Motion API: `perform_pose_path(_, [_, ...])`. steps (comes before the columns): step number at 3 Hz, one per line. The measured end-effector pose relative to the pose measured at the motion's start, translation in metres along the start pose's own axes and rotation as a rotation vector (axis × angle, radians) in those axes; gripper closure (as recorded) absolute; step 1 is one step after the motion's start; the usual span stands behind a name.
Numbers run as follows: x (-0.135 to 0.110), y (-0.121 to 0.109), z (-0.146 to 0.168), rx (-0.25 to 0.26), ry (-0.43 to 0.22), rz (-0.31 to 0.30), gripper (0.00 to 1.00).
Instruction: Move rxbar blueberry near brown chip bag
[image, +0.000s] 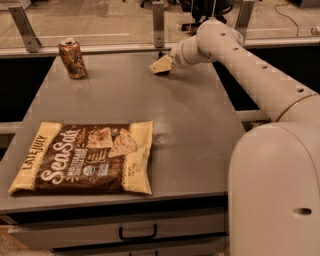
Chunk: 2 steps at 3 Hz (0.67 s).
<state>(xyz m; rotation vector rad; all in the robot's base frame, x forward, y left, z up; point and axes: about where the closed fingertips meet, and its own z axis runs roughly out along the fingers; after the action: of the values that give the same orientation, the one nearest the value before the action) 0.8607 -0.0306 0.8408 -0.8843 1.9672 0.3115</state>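
The brown chip bag (87, 157) lies flat at the front left of the grey table (195, 125), dark brown with cream ends and white "Sea Salt" lettering. My gripper (161, 65) is low over the table at the back centre, just in front of the rear rail, far from the bag. My white arm (240, 60) reaches to it from the right. The rxbar blueberry does not show; it may be hidden at or under the gripper.
A dented bronze drink can (73, 59) stands upright at the back left. A metal rail with posts (159, 22) runs along the back edge. A drawer with a handle (137, 232) sits under the table front. My base (275, 190) fills the front right.
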Motion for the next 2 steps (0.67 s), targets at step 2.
perform_pose_path(2, [-0.022, 0.033, -0.034, -0.076, -0.048, -0.076, 0.85])
